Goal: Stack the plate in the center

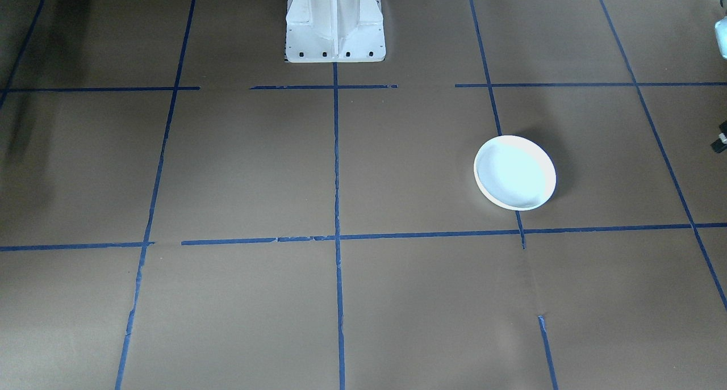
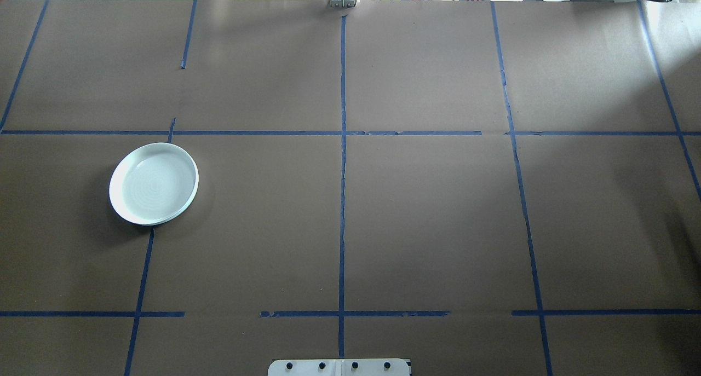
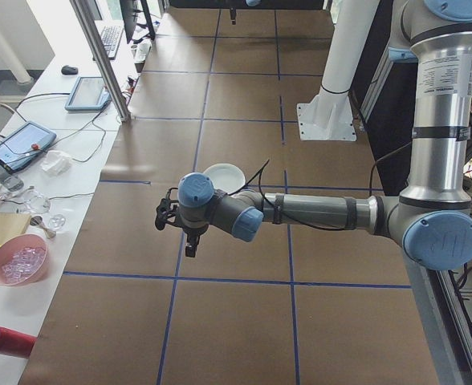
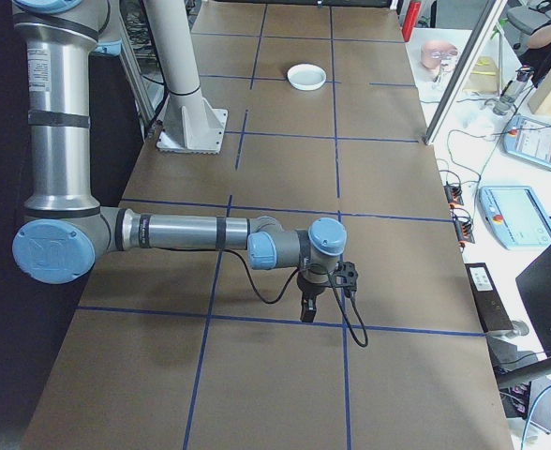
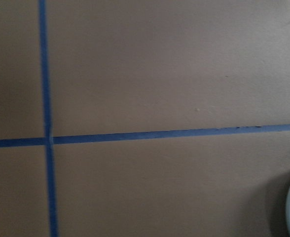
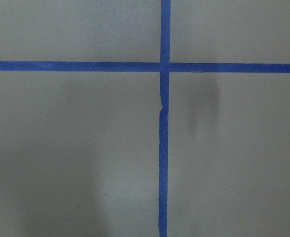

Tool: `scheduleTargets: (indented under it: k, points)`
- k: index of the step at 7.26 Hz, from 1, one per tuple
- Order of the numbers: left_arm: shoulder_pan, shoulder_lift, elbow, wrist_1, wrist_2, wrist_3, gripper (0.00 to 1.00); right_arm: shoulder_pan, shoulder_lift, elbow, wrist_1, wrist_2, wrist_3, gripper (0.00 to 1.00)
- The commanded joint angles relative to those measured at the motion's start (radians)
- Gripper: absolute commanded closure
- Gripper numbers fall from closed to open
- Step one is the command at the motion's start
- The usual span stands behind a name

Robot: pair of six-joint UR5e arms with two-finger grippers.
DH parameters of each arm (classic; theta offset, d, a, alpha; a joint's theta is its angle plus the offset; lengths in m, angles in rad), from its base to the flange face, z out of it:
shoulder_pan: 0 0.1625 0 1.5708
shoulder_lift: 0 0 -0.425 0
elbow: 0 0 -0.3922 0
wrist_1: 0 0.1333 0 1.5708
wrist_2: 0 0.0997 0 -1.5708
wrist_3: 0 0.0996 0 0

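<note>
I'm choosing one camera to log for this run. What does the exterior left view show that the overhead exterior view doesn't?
Only exterior left: the left arm's end effector hanging above the brown paper, whether open or shut I cannot tell, plus a side bench with a pink bowl and a tablet. Only overhead exterior: the whole blue tape grid, with no arm in frame. Both: the round white plate lying alone on the robot's left side, away from the table's center.

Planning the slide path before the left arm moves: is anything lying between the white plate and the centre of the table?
Nothing visible does. The white plate sits alone on the robot's left side, straddling a blue tape line, and the brown table between it and the centre tape line is bare.
</note>
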Motion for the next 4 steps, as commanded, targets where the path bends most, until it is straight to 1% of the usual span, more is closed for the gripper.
scheduleTargets:
  k: [1,2,3,4]
  points:
    - [-0.147,-0.001,0.011,0.14,0.002,0.142,0.09,0.0,0.0,0.0,0.0,0.0,0.0,0.0]
    - [-0.159,-0.004,0.049,0.148,0.001,0.142,0.09,0.0,0.0,0.0,0.0,0.0,0.0,0.0]
    - [-0.16,-0.01,0.052,0.181,-0.001,0.141,0.09,0.0,0.0,0.0,0.0,0.0,0.0,0.0]
    - [-0.162,-0.011,0.059,0.185,0.001,0.142,0.08,0.0,0.0,0.0,0.0,0.0,0.0,0.0]
